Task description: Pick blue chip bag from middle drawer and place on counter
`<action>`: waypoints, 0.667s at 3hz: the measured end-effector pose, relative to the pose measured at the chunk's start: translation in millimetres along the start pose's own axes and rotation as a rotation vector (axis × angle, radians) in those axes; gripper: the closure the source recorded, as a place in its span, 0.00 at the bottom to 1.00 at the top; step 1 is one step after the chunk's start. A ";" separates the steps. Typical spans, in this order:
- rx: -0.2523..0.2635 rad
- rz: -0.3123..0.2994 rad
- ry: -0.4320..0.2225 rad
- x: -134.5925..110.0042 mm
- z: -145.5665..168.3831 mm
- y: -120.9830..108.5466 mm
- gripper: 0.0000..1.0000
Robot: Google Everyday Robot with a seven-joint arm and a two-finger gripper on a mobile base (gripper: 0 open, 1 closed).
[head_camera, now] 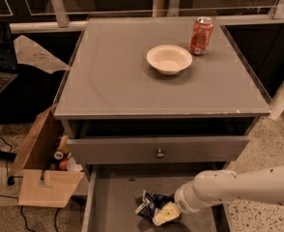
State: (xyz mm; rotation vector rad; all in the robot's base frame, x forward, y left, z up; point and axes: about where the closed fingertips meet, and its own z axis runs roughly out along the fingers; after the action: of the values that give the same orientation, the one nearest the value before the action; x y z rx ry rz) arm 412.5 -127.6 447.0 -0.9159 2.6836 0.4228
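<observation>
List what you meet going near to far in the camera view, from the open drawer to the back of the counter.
The blue chip bag in the middle drawer, with the gripper at its right side → knobbed drawer front → on the counter: white bowl → soda can.

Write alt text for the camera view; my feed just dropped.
The end effector is down in the wide grey open middle drawer, at the crumpled dark-blue foil chip bag. Above, the flat matte-grey counter holds a round white bowl and an upright orange-red soda can.
</observation>
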 end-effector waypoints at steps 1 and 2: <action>0.014 0.008 -0.005 -5.5 12.7 0.1 0.00; 0.017 0.014 0.008 -7.4 26.5 0.5 0.00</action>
State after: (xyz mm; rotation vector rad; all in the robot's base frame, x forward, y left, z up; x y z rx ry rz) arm 422.2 -113.7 425.3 -0.8959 2.6979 0.4002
